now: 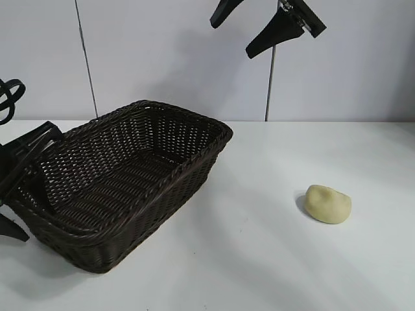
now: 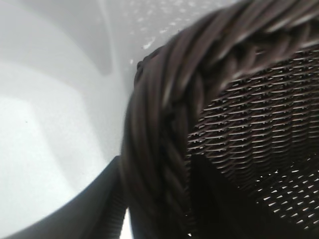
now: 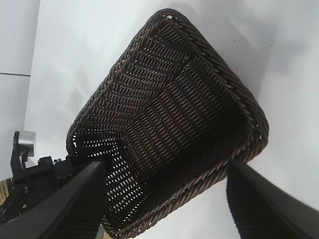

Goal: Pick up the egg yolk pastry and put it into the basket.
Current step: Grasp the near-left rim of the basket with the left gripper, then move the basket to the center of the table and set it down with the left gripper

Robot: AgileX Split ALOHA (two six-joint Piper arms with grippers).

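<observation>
Dark brown wicker forms the basket (image 1: 130,188), which stands on the white table (image 1: 259,259) at the exterior view's left, one corner turned toward the camera. The pastry (image 1: 328,204), a pale yellow lump, lies on the table well apart from the basket, toward the right. The left gripper (image 1: 23,178) is at the basket's left end; its fingers straddle the braided rim (image 2: 164,149), one finger (image 2: 219,199) inside against the woven wall and the other (image 2: 75,209) outside above the table. Whether the fingers press the rim or merely stand beside it cannot be told. The right gripper (image 1: 256,29) hangs high above the table, behind and between basket and pastry, its fingers (image 3: 264,199) spread apart and holding nothing. From its wrist camera the basket interior shows no contents.
</observation>
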